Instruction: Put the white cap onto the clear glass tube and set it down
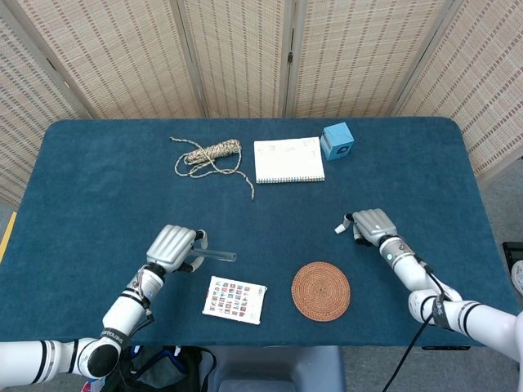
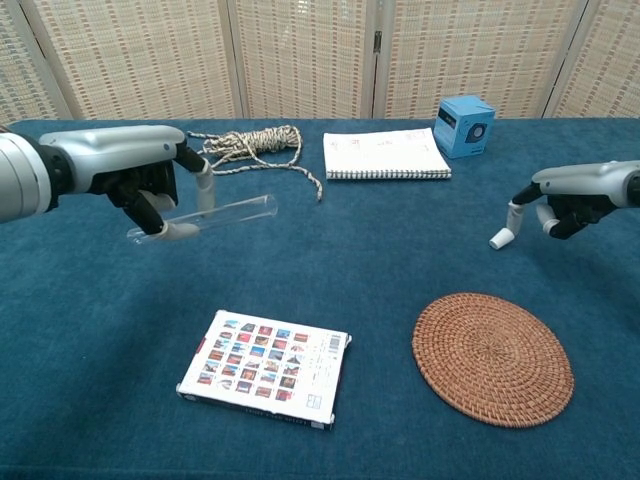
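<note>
My left hand [image 1: 172, 245] [image 2: 140, 180] holds the clear glass tube [image 1: 217, 256] [image 2: 210, 213] above the table at the front left. The tube lies nearly level, with its open end pointing right. The small white cap [image 1: 339, 228] [image 2: 501, 238] lies on the blue cloth at the right. My right hand [image 1: 372, 224] [image 2: 572, 197] is just right of the cap, and one fingertip [image 2: 513, 214] touches the cap's top. The other fingers are curled back, and nothing is pinched between them.
A round woven coaster [image 1: 321, 291] [image 2: 492, 357] lies in front of the cap. A picture card box [image 1: 235, 299] [image 2: 266, 368] sits below the tube. A notebook [image 1: 288, 159], a blue cube [image 1: 337, 140] and a coil of rope [image 1: 209, 155] lie at the back.
</note>
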`<action>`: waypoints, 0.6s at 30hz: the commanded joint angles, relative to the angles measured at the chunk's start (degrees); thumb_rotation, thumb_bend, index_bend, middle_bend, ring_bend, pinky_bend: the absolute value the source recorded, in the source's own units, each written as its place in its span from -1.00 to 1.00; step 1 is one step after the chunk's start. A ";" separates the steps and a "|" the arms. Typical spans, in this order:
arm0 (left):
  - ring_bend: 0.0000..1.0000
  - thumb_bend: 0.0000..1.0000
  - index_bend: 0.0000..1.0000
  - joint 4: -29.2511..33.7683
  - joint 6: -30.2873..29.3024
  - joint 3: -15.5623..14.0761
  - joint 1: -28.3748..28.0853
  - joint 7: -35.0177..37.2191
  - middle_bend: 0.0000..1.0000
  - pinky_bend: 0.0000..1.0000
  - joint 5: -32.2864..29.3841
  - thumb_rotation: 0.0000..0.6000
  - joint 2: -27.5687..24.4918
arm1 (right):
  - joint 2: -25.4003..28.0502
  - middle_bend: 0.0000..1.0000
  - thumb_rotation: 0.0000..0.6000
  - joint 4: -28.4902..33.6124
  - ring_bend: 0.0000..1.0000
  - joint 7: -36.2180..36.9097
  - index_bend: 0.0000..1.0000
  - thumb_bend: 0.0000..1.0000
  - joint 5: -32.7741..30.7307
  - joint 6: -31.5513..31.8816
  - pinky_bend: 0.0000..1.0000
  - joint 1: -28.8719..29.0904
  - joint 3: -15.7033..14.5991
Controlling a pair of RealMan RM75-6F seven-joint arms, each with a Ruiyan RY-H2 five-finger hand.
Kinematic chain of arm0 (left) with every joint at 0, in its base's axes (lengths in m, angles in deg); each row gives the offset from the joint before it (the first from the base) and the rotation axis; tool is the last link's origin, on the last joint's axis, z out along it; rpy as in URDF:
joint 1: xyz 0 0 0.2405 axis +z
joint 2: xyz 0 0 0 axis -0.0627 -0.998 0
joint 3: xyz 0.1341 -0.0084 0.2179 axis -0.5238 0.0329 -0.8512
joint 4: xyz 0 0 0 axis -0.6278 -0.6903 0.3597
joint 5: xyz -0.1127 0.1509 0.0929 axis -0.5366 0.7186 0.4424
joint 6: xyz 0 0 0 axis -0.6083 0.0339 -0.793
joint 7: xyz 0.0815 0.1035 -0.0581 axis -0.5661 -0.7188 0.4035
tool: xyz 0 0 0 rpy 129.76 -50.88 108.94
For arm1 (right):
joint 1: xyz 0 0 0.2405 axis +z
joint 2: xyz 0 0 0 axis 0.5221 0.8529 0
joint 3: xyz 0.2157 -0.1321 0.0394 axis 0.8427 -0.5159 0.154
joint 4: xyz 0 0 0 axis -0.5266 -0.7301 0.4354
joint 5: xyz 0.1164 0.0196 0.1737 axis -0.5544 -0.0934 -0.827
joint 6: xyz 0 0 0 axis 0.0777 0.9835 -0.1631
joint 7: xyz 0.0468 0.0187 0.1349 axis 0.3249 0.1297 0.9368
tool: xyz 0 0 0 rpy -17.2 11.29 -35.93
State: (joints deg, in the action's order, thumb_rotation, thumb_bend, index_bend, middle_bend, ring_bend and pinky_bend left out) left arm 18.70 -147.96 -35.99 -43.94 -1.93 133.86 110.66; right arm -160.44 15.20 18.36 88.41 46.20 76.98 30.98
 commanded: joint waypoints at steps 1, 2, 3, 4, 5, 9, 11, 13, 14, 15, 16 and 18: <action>0.80 -0.28 0.18 0.01 -0.01 -0.07 0.05 0.07 1.00 1.00 0.05 1.00 0.01 | 0.86 1.00 1.00 1.86 1.00 0.00 -0.36 1.00 1.11 1.08 0.96 -0.03 -0.08; 0.80 -0.28 0.18 0.01 -0.03 -0.08 0.07 0.11 1.00 1.00 0.09 1.00 0.01 | 1.08 1.00 1.00 2.41 1.00 -0.09 -0.36 1.00 1.34 1.35 0.96 -0.03 -0.13; 0.80 -0.28 0.18 0.03 -0.03 -0.13 0.10 0.14 1.00 1.00 0.14 1.00 0.00 | 1.32 1.00 1.00 3.11 1.00 -0.25 -0.36 1.00 1.52 1.63 0.96 -0.04 -0.25; 0.80 -0.28 0.18 0.06 -0.01 -0.16 0.12 0.17 1.00 1.00 0.18 1.00 0.00 | 1.50 1.00 1.00 3.59 1.00 -0.41 -0.36 1.00 1.57 1.79 0.96 -0.03 -0.36; 0.80 -0.28 0.18 0.07 -0.01 -0.19 0.14 0.21 1.00 1.00 0.22 1.00 0.00 | 1.66 1.00 1.00 4.02 1.00 -0.62 -0.36 1.00 1.57 1.91 0.96 0.01 -0.49; 0.80 -0.28 0.18 0.07 -0.01 -0.32 0.24 0.35 1.00 1.00 0.44 1.00 0.03 | 2.16 1.00 1.00 5.60 1.00 -1.60 -0.36 1.00 1.24 2.97 0.96 0.07 -0.91; 0.80 -0.28 0.18 0.06 -0.05 -0.36 0.29 0.40 1.00 1.00 0.52 1.00 -0.01 | 2.54 1.00 1.00 6.33 1.00 -2.04 -0.36 1.00 1.19 3.61 0.96 0.04 -1.07; 0.80 -0.28 0.18 0.07 -0.09 -0.35 0.37 0.54 1.00 1.00 0.56 1.00 -0.08 | 3.13 1.00 1.00 7.22 1.00 -2.38 -0.36 1.00 1.32 4.46 0.96 -0.12 -1.15; 0.80 -0.28 0.18 0.06 -0.11 -0.38 0.43 0.60 1.00 1.00 0.60 1.00 -0.12 | 3.56 1.00 1.00 7.80 1.00 -2.56 -0.36 1.00 1.43 4.99 0.96 -0.25 -1.17; 0.80 -0.28 0.18 0.03 -0.14 -0.43 0.52 0.71 1.00 1.00 0.67 1.00 -0.16 | 4.28 1.00 1.00 8.75 1.00 -2.76 -0.36 1.00 1.53 5.71 0.96 -0.44 -1.18; 0.80 -0.28 0.18 0.00 -0.11 -0.47 0.56 0.77 1.00 1.00 0.71 1.00 -0.20 | 4.92 1.00 1.00 9.58 1.00 -2.80 -0.36 0.96 1.55 6.29 0.96 -0.62 -1.10; 0.80 -0.28 0.18 -0.08 -0.06 -0.55 0.66 0.90 1.00 1.00 0.78 1.00 -0.27 | 6.46 0.99 1.00 11.56 1.00 -2.53 -0.37 0.76 1.57 7.74 0.96 -1.21 -0.79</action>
State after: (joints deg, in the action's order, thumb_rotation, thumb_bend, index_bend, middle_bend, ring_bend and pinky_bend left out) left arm 18.63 -148.02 -36.53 -43.29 -1.03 134.64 110.39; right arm -155.30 25.24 15.79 89.89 52.67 76.33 29.97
